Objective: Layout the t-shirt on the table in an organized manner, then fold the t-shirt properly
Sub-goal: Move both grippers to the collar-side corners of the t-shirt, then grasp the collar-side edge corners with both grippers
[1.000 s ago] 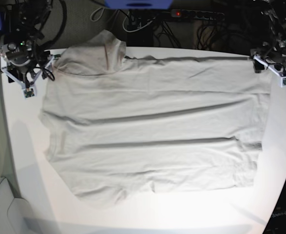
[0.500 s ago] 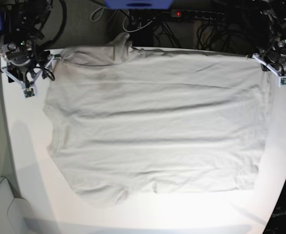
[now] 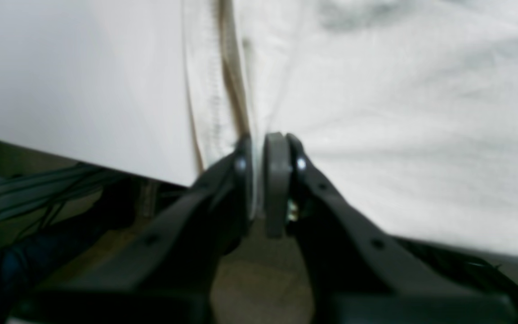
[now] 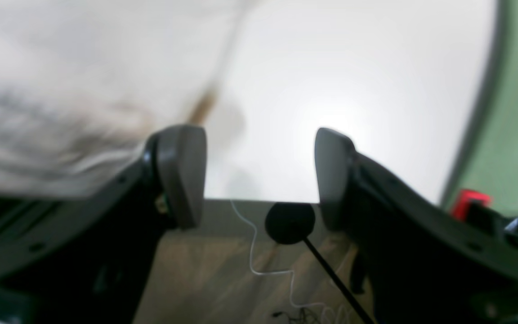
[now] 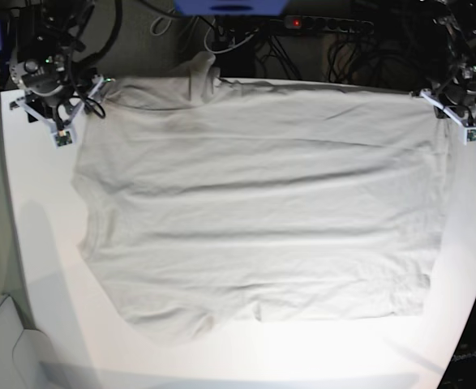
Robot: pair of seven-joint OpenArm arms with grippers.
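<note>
The t-shirt (image 5: 254, 203) lies spread over most of the table (image 5: 35, 243), nearly flat, with long shallow creases running side to side across the body. One sleeve bunches over the far table edge at about 11 o'clock in the base view; the other sleeve sits at about 7 o'clock near the front edge. The left gripper (image 3: 263, 180), at 2 o'clock in the base view, has its jaws pinched together on the hemmed corner of the cloth, a thin fold caught between the pads right at the table's rim. The right gripper (image 4: 259, 175), at 10 o'clock, stands with jaws wide apart and nothing between them; the cloth edge lies just beside one finger, bare table under the gap. The fabric looks light, limp and thin: likely to drape, stretch and drag in ripples rather than hold shape, and unlikely to slip once pinched. Best holds are probably the doubled, stitched edges: hem corners, sleeve cuffs, shoulder seams. A single mid-panel layer would likely just pucker.
</note>
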